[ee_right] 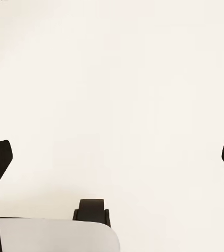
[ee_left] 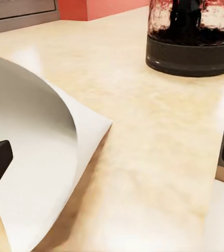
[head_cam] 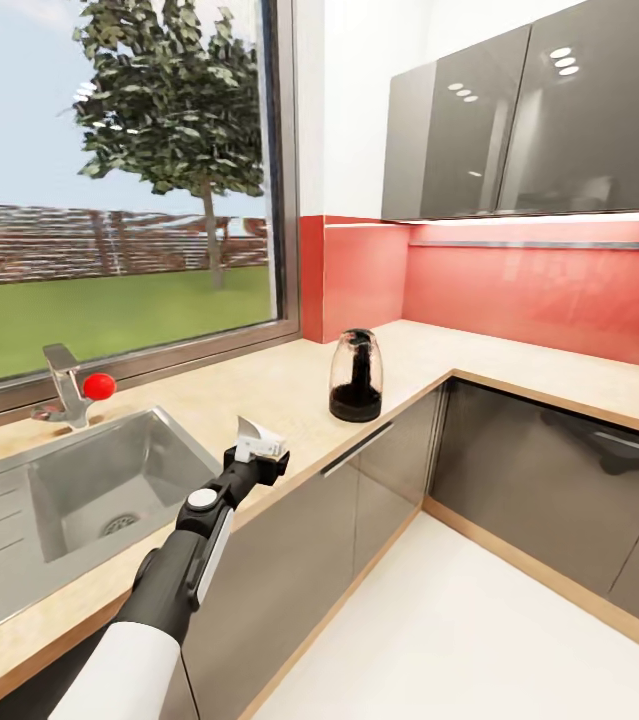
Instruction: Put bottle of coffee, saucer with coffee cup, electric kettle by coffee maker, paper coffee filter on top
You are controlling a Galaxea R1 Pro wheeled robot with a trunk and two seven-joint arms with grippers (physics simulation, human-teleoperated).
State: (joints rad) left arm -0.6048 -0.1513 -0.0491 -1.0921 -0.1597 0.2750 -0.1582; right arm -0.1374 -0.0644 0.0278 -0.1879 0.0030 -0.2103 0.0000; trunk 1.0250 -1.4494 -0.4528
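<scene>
The left pincer (head_cam: 259, 445) hovers low over the countertop (head_cam: 259, 385), open by the paper filter (head_cam: 257, 436). The kettle (head_cam: 356, 375) stands on the counter ahead of it, apart. The filter looks very light, thin and floppy, easily creased; a gentle pinch near its folded edge seems safest. The right pincer (ee_right: 112, 157) is spread, holding nothing.

left arm (head_cam: 199, 540) over countertop (head_cam: 289, 385) edge | paper coffee filter (head_cam: 257, 437) at fingers | electric kettle (head_cam: 356, 375) near corner

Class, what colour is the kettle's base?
Black; the kettle base shows best in the left wrist view.
</scene>
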